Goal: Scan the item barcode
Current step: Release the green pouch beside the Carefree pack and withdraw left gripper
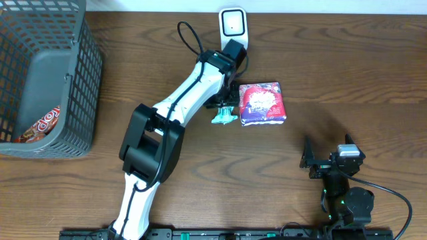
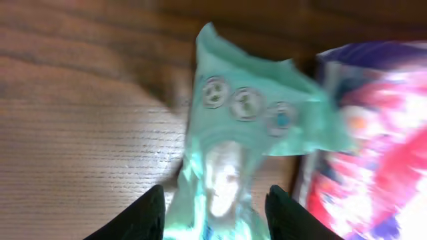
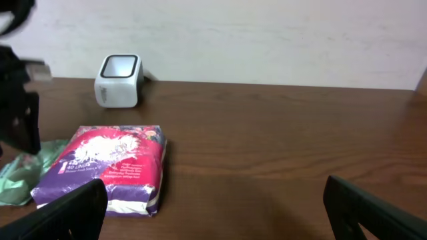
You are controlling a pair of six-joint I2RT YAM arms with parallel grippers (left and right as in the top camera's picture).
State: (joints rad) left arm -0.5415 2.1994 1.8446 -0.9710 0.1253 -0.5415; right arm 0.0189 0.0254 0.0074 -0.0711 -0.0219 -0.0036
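Seen from the overhead camera, the brown wooden table (image 1: 347, 80) carries a small teal plastic packet (image 1: 224, 119) near its middle, just beside the left edge of a flat purple-and-red printed pack (image 1: 262, 103). The left gripper (image 1: 225, 110) hangs directly over the teal packet, at the end of the white-and-black left arm (image 1: 193, 90). A white box-shaped scanner (image 1: 233, 25) stands at the far edge, apart from both items. At the left sits a grey plastic mesh basket (image 1: 90, 73) with a red snack bag (image 1: 43, 123) inside. The right gripper (image 1: 308, 159) is low on the right, well apart from everything.

From the left wrist camera, which is blurred, the teal packet (image 2: 247, 113) lies on the wood, and its lower part is between the two black fingers (image 2: 143, 217) of the left gripper (image 2: 213, 203). They stand partly apart, close to the packet on each side; whether they press on it I cannot tell. The purple-and-red pack (image 2: 380, 133) touches the packet on the right.

From the right wrist camera, the right gripper (image 3: 213, 193) has its fingers (image 3: 67, 213) spread fully wide and holds nothing. Ahead lie the pack (image 3: 107, 167), the teal packet (image 3: 20, 177) at its left, and the scanner (image 3: 120, 80) behind.
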